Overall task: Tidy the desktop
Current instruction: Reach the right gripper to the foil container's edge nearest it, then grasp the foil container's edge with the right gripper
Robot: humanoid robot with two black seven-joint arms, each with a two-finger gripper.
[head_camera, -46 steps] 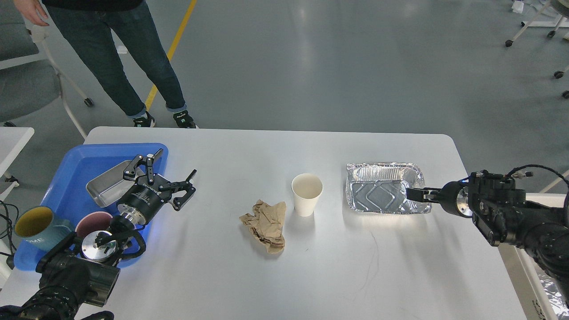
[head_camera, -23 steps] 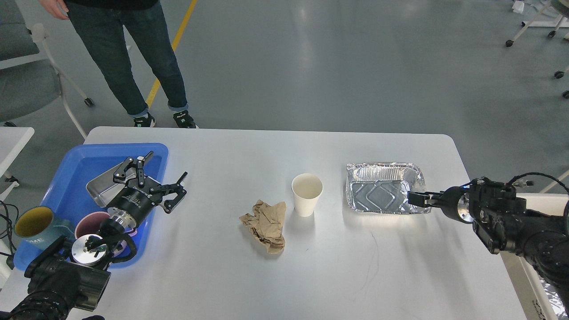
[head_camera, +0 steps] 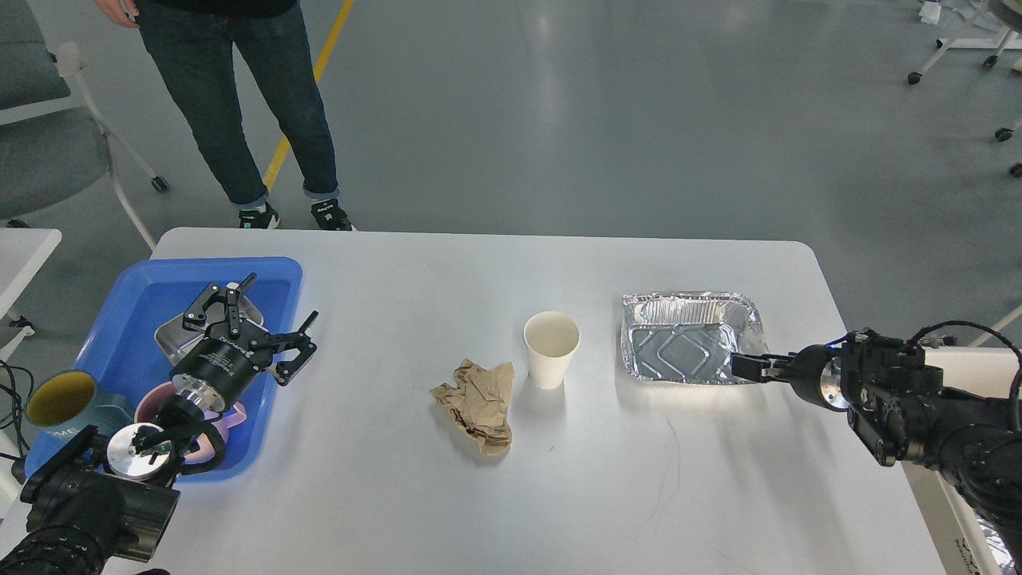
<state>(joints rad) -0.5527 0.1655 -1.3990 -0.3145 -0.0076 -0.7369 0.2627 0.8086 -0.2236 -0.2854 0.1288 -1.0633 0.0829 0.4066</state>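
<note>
Roughly midway, judging by the split between stowed and loose items.

Desktop [head_camera: 383, 495]: white, round-cornered, filling the lower frame, bearing faint dark scratches; carrying three loose items across its middle and right, so not yet tidy.

Blue tray [head_camera: 136, 279]: sitting on the desktop's left end, already holding dishware; serving, apparently, as the collection point.

Foil container [head_camera: 679, 339]: lying open side up on the right half of the desktop, apparently empty, awaiting removal; near-right corner touching or overlapping the tips of the right gripper.

Steel tray [head_camera: 172, 331]: resting tilted inside the blue tray, mostly hidden behind the left gripper; counting as put away.

Crumpled brown paper [head_camera: 477, 403]: lying loose near the desktop's centre, just beside the cup; awaiting removal.

Paper cup [head_camera: 551, 347]: standing upright, white, apparently empty, between the brown paper and the foil container; awaiting removal.

Teal mug [head_camera: 60, 399]: yellow-lined, sitting in the blue tray's near-left corner; counting as put away.

Pink mug [head_camera: 156, 399]: sitting in the blue tray beside the teal mug, partly hidden by the left arm; counting as put away.

Left gripper [head_camera: 259, 323]: hanging over the blue tray, fingers spread wide, carrying nothing.

Right gripper [head_camera: 749, 366]: reaching in on a downward slant from the right at the foil container's near-right corner; fingers wide open, not pinching the foil rim, though whether meeting it, cannot tell.

Remaining, on this judgement: foil container, cup, paper.
</note>
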